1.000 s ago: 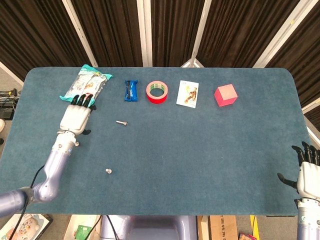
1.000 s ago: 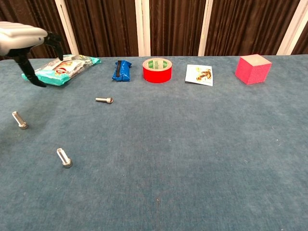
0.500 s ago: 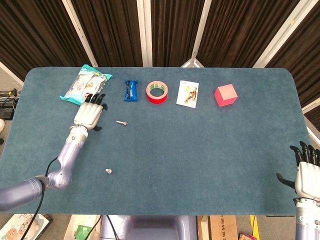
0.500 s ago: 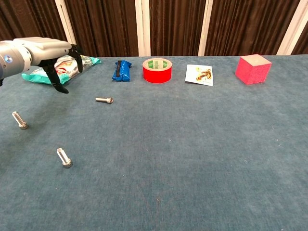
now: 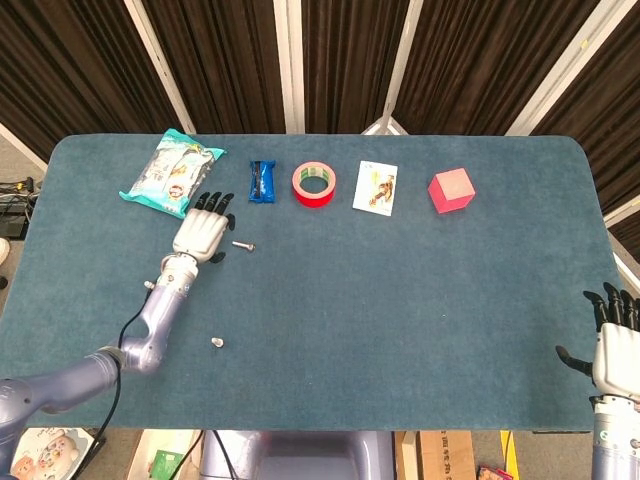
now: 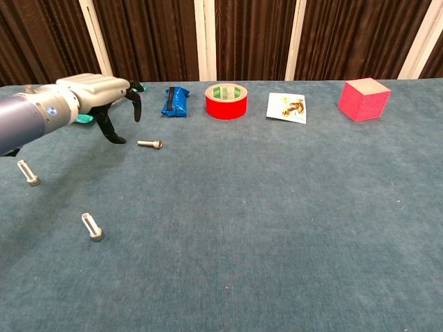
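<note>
- Shifted rightward since 1 s ago: left hand (image 5: pixel 201 236), from the wipes packet (image 5: pixel 170 172) to just beside the bolt (image 5: pixel 242 245).
- Fingers spread wide, holding nothing; bolt untouched on table (image 5: pixel 400 300).
- Reach nearly done; grasp not yet made.
- Right hand (image 5: pixel 614 350) open, idle at table's edge.

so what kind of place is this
Probably a lab or test bench for robot handling: a table covered in blue felt, dark curtains behind, and unrelated items lined up in a row, such as red tape and a pink cube.
</note>
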Tool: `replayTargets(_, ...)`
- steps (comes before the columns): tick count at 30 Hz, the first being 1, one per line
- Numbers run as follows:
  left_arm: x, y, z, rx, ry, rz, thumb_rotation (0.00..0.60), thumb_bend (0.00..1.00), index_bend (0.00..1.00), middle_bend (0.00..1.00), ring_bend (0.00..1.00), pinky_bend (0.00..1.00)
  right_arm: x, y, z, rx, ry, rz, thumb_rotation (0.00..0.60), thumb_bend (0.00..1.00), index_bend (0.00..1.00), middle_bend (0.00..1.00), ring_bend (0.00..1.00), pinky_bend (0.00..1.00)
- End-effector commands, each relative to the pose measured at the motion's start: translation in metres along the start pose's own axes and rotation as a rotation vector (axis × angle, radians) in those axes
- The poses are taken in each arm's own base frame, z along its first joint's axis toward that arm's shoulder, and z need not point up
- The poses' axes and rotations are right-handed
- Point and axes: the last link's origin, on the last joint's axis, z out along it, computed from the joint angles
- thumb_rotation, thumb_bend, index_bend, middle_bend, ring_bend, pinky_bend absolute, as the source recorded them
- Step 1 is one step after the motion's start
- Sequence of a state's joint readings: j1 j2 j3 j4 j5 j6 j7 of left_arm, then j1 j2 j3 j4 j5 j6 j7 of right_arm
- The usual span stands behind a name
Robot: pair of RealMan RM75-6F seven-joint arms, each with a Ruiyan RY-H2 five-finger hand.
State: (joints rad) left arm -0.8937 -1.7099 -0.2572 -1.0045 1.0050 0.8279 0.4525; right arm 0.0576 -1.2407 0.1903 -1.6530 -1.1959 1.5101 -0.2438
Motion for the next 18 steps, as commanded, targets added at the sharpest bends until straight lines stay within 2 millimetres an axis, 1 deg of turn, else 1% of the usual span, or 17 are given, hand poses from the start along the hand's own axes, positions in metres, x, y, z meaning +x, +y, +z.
replayTargets(1, -0.005, 0.011, 0.006, -0.016, 0.003, 0.013, 0.600, 0.32, 0.42, 0.04, 0.00, 0.00, 0.000, 0.000, 0.000, -0.003, 0.002, -0.001, 0.600, 0.10, 0.22, 0.09, 0.05, 0.00)
replayTargets(5, -0.007, 0.016, 0.010, -0.018, 0.018, 0.016, 0.600, 0.35, 0.43, 0.04, 0.00, 0.00, -0.001, 0.001, 0.001, -0.006, 0.000, -0.002, 0.600, 0.10, 0.22, 0.09, 0.05, 0.00)
replayTargets(11, -0.016, 0.020, 0.016, -0.015, 0.019, 0.027, 0.600, 0.40, 0.45, 0.04, 0.00, 0.00, -0.001, 0.001, 0.001, -0.013, 0.001, -0.004, 0.600, 0.10, 0.22, 0.09, 0.05, 0.00)
replayTargets(18, -0.022, 0.019, 0.020, -0.014, 0.025, 0.052, 0.600, 0.40, 0.45, 0.04, 0.00, 0.00, -0.002, 0.002, 0.002, -0.021, 0.004, -0.004, 0.600, 0.10, 0.22, 0.09, 0.05, 0.00)
